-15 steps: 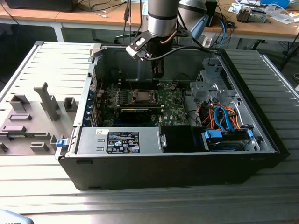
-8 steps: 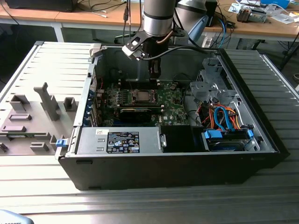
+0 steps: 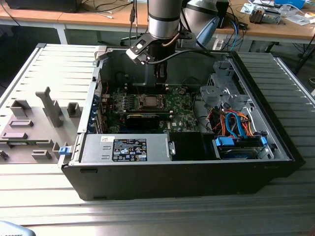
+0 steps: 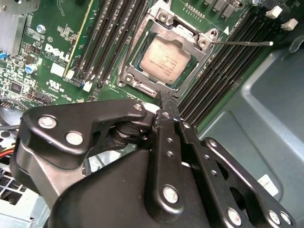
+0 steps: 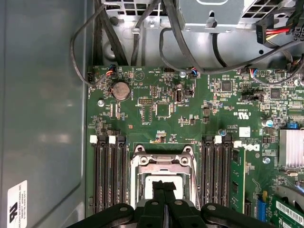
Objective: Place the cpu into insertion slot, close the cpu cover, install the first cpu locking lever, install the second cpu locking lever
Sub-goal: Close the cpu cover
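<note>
Second wrist view: one cpu sits framed by one cover; one lever juts free; gripper pinched narrow, empty.

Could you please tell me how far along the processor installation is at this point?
Done: the cpu sits in the slot, and the cover appears lowered around it. In hand: nothing; the shut gripper hangs close over the slot's edge. Left: one thin lever juts out free, so locking looks undone.
</note>
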`<action>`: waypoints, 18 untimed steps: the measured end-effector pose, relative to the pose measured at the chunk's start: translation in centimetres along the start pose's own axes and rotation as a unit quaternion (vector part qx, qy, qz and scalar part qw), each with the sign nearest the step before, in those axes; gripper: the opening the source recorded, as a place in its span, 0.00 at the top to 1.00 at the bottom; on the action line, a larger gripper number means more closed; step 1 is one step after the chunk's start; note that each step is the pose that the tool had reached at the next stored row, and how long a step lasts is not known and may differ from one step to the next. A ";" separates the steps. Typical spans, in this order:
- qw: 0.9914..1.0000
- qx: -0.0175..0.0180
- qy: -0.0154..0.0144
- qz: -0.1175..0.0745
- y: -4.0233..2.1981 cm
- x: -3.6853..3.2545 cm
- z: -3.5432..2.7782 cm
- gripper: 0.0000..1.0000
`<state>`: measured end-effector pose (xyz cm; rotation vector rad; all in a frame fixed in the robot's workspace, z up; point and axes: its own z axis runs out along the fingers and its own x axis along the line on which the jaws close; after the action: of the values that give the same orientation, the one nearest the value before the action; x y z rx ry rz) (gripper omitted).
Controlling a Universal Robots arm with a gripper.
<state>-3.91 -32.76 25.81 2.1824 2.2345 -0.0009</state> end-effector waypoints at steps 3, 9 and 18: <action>1.000 0.000 0.000 0.000 -0.08 0.00 0.12 0.89; 1.000 0.000 0.000 0.000 -0.23 0.01 0.34 0.89; 1.000 0.000 0.000 0.000 -0.77 0.04 1.44 0.89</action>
<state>-4.66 -32.76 24.36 2.1823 2.2346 -0.0009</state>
